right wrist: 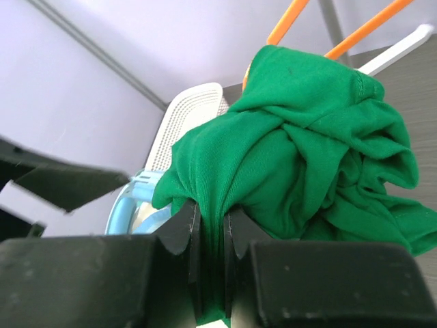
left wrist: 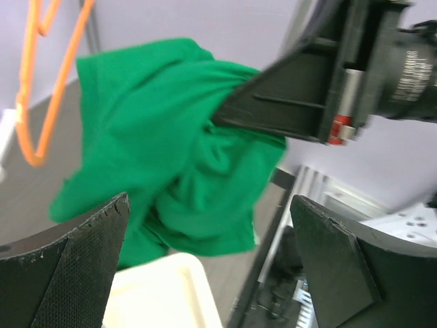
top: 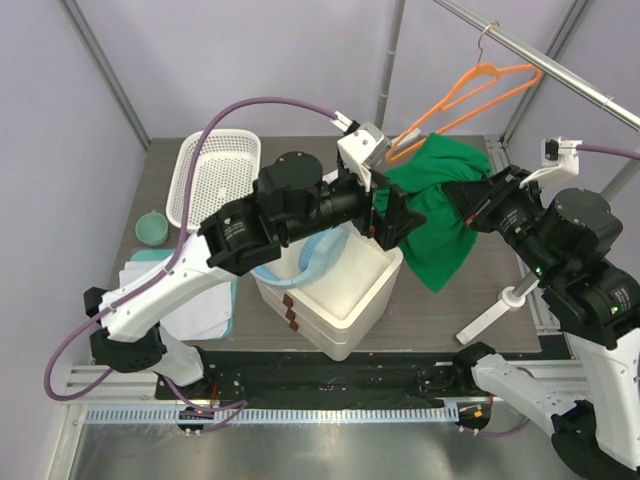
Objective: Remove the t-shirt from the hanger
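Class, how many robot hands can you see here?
2. The left hand, open, hangs over the white box's edge, next to the t-shirt. The right hand is shut on the t-shirt, right of the box.

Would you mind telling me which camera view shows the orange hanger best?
The top external view: nearly the whole hanger shows, hooked on the rail. The left wrist view catches only part of its outline beside the t-shirt; the right wrist view, two orange bars above it.
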You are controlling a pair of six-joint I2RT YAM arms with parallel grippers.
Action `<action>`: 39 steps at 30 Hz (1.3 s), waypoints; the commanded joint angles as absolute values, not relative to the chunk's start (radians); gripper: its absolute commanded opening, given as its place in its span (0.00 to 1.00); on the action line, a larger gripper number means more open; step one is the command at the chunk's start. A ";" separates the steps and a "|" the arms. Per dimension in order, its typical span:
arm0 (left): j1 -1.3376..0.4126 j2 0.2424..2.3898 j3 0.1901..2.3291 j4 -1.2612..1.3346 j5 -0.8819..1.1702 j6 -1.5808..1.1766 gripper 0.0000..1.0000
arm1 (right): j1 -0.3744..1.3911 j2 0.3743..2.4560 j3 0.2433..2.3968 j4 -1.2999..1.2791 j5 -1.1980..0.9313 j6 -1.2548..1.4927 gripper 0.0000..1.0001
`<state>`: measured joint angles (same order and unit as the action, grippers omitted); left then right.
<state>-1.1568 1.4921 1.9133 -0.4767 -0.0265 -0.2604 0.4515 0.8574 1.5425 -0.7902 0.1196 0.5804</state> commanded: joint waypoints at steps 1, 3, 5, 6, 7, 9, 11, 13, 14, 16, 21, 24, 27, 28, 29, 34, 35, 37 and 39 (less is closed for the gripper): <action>-1.160 1.540 1.970 -0.440 -0.077 -0.085 1.00 | 0.453 0.856 1.604 -0.790 -0.029 0.609 0.01; -1.160 1.552 1.965 -0.428 -0.013 -0.040 1.00 | 0.453 0.859 1.627 -0.813 -0.077 0.606 0.01; -1.160 1.571 1.957 -0.425 0.055 -0.011 1.00 | 0.453 0.854 1.647 -0.822 -0.109 0.607 0.01; -1.160 1.577 1.960 -0.431 0.084 -0.009 1.00 | 0.453 0.851 1.654 -0.824 -0.115 0.617 0.01; -1.160 1.591 1.962 -0.434 0.145 -0.008 1.00 | 0.453 0.842 1.661 -0.825 -0.124 0.620 0.01; -1.160 1.601 1.959 -0.425 0.213 -0.009 1.00 | 0.453 0.841 1.687 -0.828 -0.153 0.630 0.01; -1.160 1.632 1.959 -0.376 0.281 -0.038 1.00 | 0.453 0.841 1.706 -0.819 -0.192 0.660 0.01; -1.160 1.646 1.967 -0.356 0.275 -0.063 1.00 | 0.453 0.838 1.709 -0.810 -0.216 0.679 0.01; -1.160 1.658 1.970 -0.345 0.264 -0.072 0.98 | 0.453 0.833 1.710 -0.804 -0.219 0.684 0.01; -1.160 1.666 1.974 -0.328 0.249 -0.100 0.85 | 0.453 0.824 1.709 -0.801 -0.216 0.699 0.01; -1.160 1.655 1.968 -0.250 0.219 -0.178 0.35 | 0.453 0.790 1.698 -0.795 -0.221 0.727 0.08; -1.160 1.634 1.967 -0.213 0.178 -0.244 0.00 | 0.451 0.769 1.709 -0.807 -0.193 0.726 0.30; -1.160 1.600 1.967 -0.201 0.123 -0.290 0.00 | 0.453 0.753 1.739 -0.845 -0.143 0.701 0.69; -1.160 1.588 1.967 -0.198 0.101 -0.305 0.00 | 0.453 0.749 1.758 -0.857 -0.124 0.695 0.83; -1.160 1.579 1.968 -0.198 0.074 -0.308 0.00 | 0.451 0.743 1.766 -0.873 -0.092 0.677 0.87; -1.157 1.500 1.976 -0.166 -0.095 -0.243 0.00 | 0.453 0.681 1.796 -0.900 0.041 0.627 1.00; -1.157 1.496 2.005 -0.173 -0.110 -0.186 0.00 | 0.453 0.675 1.796 -0.905 0.067 0.620 1.00; -1.152 1.496 2.040 -0.198 -0.158 -0.115 0.00 | 0.453 0.661 1.792 -0.923 0.077 0.606 1.00; -1.123 1.494 2.081 -0.235 -0.196 -0.036 0.00 | 0.453 0.655 1.783 -0.937 0.069 0.603 1.00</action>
